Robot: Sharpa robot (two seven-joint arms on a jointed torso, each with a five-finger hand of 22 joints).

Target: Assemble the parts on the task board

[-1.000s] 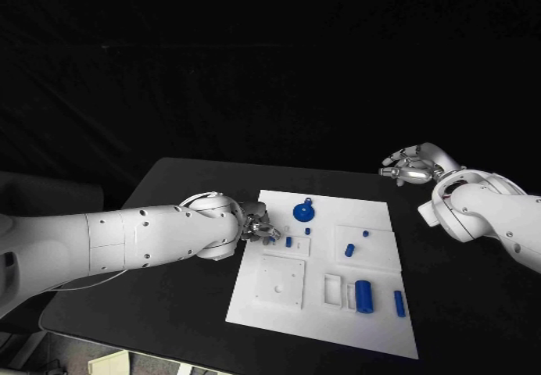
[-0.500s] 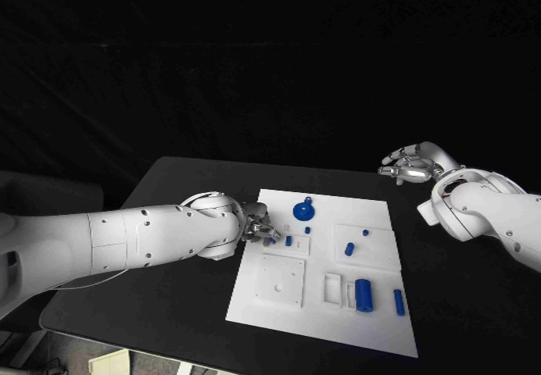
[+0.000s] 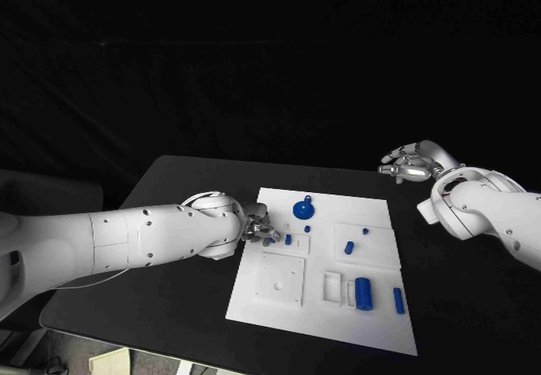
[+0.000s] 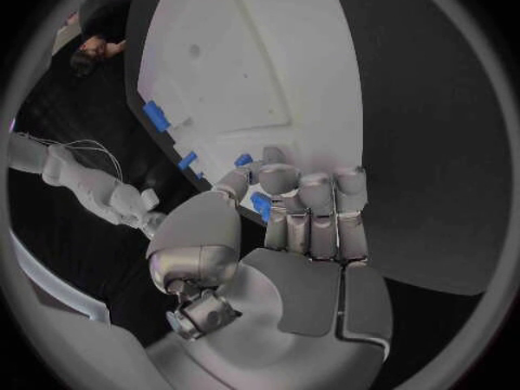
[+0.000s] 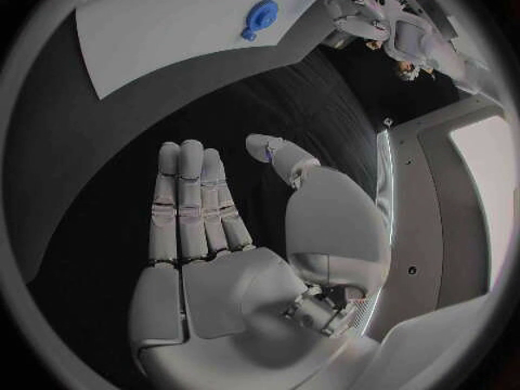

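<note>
Task board point(image 3: 327, 312) left edge: left hand point(image 3: 257, 225) pinches small blue part point(image 4: 261, 204), mostly hidden; right hand point(image 3: 413, 166) spread, empty.

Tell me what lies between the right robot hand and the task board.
Only bare black table. In the head view the right robot hand hangs open beyond the task board's far right corner, apart from it; the right wrist view shows the same dark stretch.

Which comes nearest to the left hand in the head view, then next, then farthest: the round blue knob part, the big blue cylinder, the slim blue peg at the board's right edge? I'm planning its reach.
From the left hand:
1. Round blue knob part, at the board's far side, nearest.
2. Big blue cylinder, toward the near right.
3. Slim blue peg, by the task board's right edge, farthest.
</note>
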